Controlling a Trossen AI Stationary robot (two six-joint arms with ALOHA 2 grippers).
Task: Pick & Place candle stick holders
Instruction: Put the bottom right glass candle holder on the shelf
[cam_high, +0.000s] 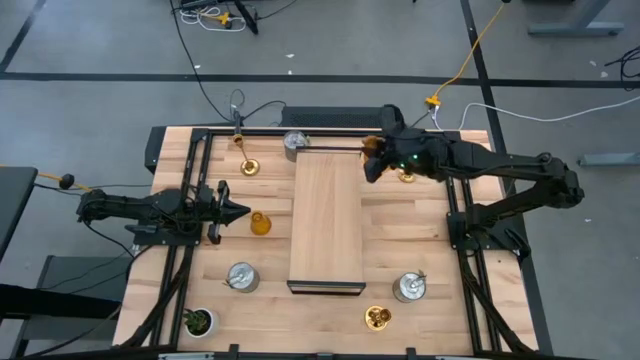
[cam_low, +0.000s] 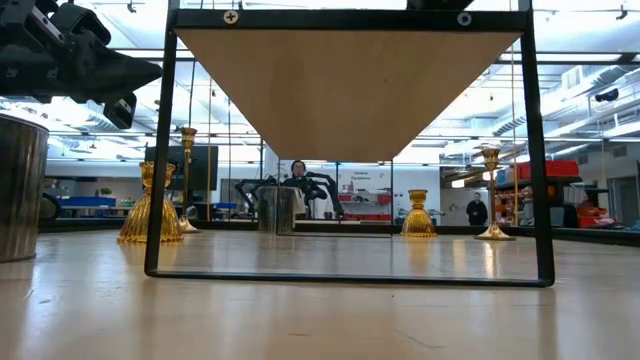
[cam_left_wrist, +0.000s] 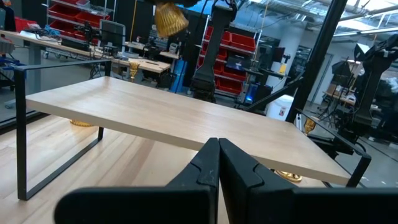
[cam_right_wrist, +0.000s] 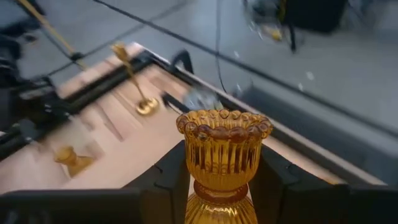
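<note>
My right gripper (cam_high: 372, 160) is shut on an amber-orange bell-shaped holder (cam_right_wrist: 224, 155), high over the far right corner of the wooden shelf (cam_high: 326, 215). The held holder also shows in the left wrist view (cam_left_wrist: 169, 18). My left gripper (cam_high: 235, 210) is shut and empty, left of the shelf and pointing at a second amber holder (cam_high: 260, 222) that stands on its base. Gold holders (cam_high: 248, 165) (cam_high: 406, 175) and a silver holder (cam_high: 296, 143) stand at the far side. Two silver holders (cam_high: 241, 277) (cam_high: 408, 288) and another golden holder (cam_high: 377, 318) stand at the near side. My right gripper pinches the amber holder between its two fingers (cam_right_wrist: 175, 177) at the narrow waist under the ribbed cup (cam_right_wrist: 224, 186). The fingers come from the table's right, tilted somewhat down. The holder stands upright, its beaded rim (cam_right_wrist: 224, 121) above the fingers, lifted clear of shelf and table.
The shelf stands on a black metal frame (cam_low: 155, 200) at the table's middle. A small green potted plant (cam_high: 198, 321) sits at the near left corner. In the low view another amber holder (cam_low: 418, 215) stands beyond the shelf. A person (cam_low: 297, 175) is in the room behind.
</note>
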